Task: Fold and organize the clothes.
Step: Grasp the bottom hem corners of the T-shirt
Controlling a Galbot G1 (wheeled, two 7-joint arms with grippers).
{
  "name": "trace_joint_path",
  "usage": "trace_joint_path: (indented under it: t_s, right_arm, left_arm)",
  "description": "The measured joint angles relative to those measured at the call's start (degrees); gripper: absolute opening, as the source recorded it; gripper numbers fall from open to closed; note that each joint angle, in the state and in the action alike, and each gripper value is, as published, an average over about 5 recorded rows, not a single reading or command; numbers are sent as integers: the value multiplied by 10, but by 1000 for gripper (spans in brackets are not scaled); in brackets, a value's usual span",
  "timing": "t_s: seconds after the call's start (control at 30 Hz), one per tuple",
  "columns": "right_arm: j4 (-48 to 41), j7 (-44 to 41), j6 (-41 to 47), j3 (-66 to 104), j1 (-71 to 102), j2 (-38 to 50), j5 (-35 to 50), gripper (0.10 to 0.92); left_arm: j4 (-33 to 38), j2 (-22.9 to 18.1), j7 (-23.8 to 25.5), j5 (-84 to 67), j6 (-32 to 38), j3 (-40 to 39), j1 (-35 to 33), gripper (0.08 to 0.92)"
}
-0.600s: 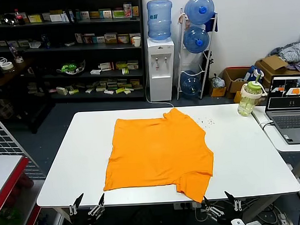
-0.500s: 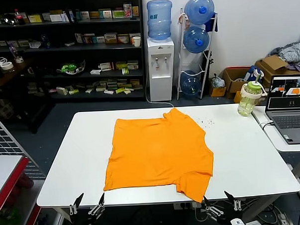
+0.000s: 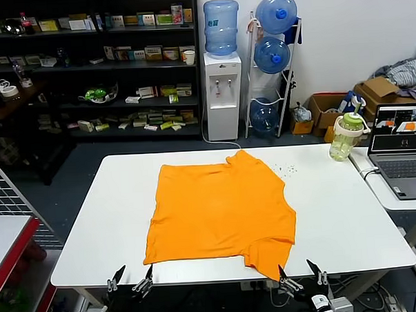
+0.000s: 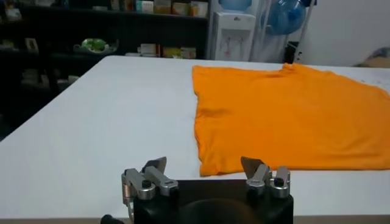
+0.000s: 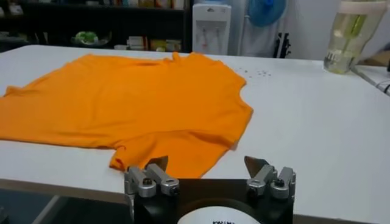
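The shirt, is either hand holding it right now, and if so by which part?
Nothing is held. The shirt lies flat on the table. The left hand and right hand are both open, at the table's near edge, short of the fabric.

— Where's the shirt point(image 3: 221, 217)?
— Mid-table point(image 3: 100, 223), hem toward the left side.
— Grippers?
— Left gripper point(image 3: 130, 279) and right gripper point(image 3: 300, 273) at the near edge, flanking it. Bottle point(image 3: 347, 137) at the far right corner.

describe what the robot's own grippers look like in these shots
Both the left gripper and the right gripper look alike: a black body carrying two silver metal finger mounts fastened with dark screws, each ending in a dark, pointed wedge-shaped tip. The right one has a white round part with small dark lettering below the body. A thin cable shows at the left side of the left one.
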State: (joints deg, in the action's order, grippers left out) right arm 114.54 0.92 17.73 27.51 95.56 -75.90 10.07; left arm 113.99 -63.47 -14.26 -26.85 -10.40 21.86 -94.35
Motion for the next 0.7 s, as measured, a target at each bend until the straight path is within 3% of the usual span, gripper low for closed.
trace_joint_path:
  t_s: [0.3,0.47,0.7]
  right_arm:
    - [-36,7,0,-22,-23,-18,-22,789]
    - [-41,9,-4,-26,-25,-20,-30,654]
    - [-42,11,-9,-31,-25,-23,-37,455]
  left_arm:
    - [-31,-5,-1,7,-5,-17,31,823]
    - [-44,-8,-4,8,-6,-26,43,792]
    - [-57,-11,-7,13,-7,-38,55,603]
